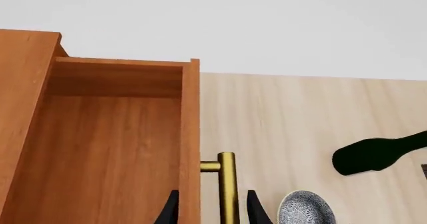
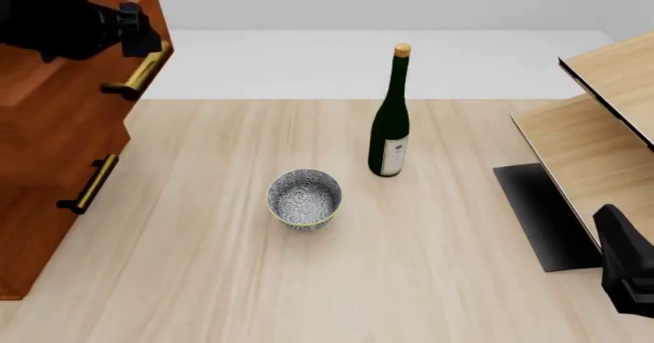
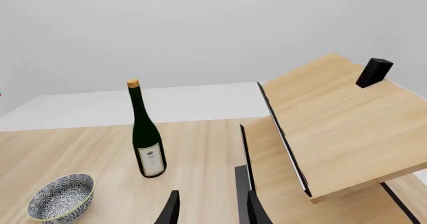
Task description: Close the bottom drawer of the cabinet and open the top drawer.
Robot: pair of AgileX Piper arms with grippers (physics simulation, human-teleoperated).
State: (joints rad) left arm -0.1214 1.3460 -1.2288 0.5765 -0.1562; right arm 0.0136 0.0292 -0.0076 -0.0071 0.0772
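Opening of the top drawer [image 1: 113,144] in hand: uppermost reddish-brown wooden box of the tall three-drawer cabinet [image 2: 46,174], already slid partway out, bare wooden floor showing from the left wrist view. Bottom drawer [image 2: 21,240] judged shut, flush with the cabinet front at the lowest brass bar (front view cuts off that corner, so not certain).

Left pincer [image 1: 212,211] up at the cabinet's top, dark fingers [image 1: 257,211] either side of the top drawer's brass bar handle [image 1: 228,189], spread wide, one inside the drawer behind its front panel. Left arm reaching high over the cabinet.

Next, probably: a straight pull away from the cabinet, square to its front, fingers kept open, the inner one pulling on the drawer's front panel.

Right pincer [image 3: 210,209] low over the pale wooden surface [image 2: 338,282], well away from the cabinet, spread and holding nothing.
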